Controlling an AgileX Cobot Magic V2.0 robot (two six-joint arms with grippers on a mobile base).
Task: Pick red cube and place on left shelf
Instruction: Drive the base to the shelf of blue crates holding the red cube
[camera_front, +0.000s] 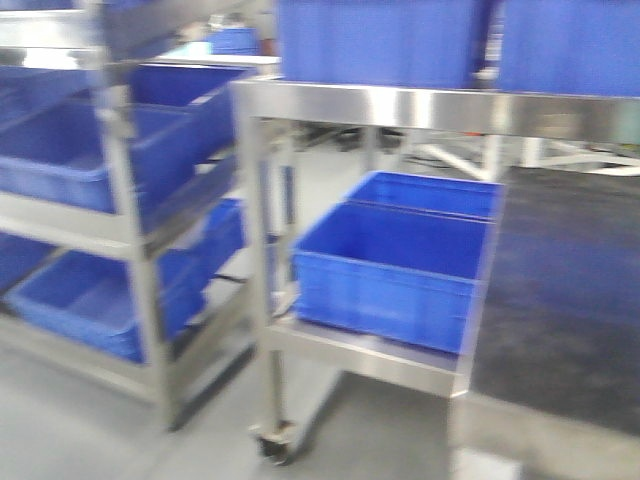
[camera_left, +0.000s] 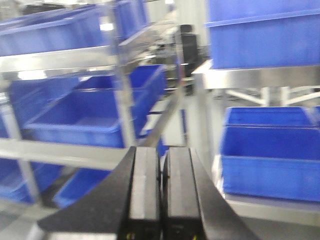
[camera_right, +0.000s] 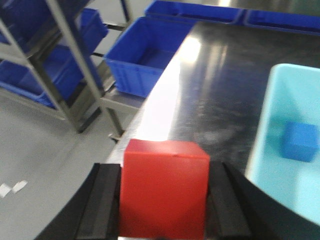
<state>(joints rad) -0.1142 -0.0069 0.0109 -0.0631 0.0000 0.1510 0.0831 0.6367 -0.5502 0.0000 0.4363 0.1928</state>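
Observation:
The red cube (camera_right: 164, 187) fills the space between the two black fingers of my right gripper (camera_right: 165, 200), which is shut on it above the left edge of a dark steel table (camera_right: 215, 100). In the left wrist view my left gripper (camera_left: 163, 172) is slightly open with nothing in it, its pads a small gap apart, facing the left shelf (camera_left: 70, 155). That metal rack (camera_front: 130, 230) with blue bins stands at the left of the front view. Neither gripper shows in the front view.
A steel cart (camera_front: 400, 110) carries blue bins (camera_front: 390, 270) on its lower tier and more on top. A dark-topped table (camera_front: 560, 290) lies at the right. A light cyan tray (camera_right: 290, 150) holds a blue cube (camera_right: 299, 141). Grey floor lies between the rack and the cart.

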